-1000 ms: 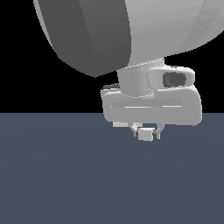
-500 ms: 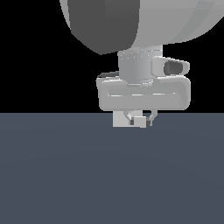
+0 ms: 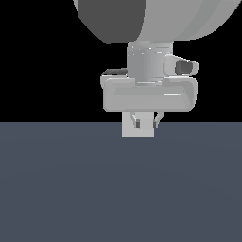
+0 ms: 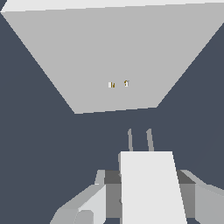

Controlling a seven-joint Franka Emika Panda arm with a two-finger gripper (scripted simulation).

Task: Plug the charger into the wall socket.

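Observation:
In the wrist view the charger [image 4: 151, 183], a plain white block with two thin prongs, sits between my gripper's [image 4: 146, 175] grey fingers [image 4: 105, 192], which are shut on its sides. Its prongs point at the wall socket [image 4: 113, 52], a large flat pale plate with two tiny orange dots [image 4: 119, 84]. A dark gap separates prongs and plate, and the prongs line up slightly to one side of the dots. In the exterior view the gripper [image 3: 147, 122] hangs under the white hand over a white square [image 3: 127, 130]; whether that is charger or socket I cannot tell.
A dark grey-blue floor [image 3: 118, 189] fills the lower half of the exterior view, with black background above. The arm's big rounded link [image 3: 156, 19] looms over the hand.
In the exterior view the hand has risen a little, shifted slightly left and levelled out from a tilt. The charger stays held.

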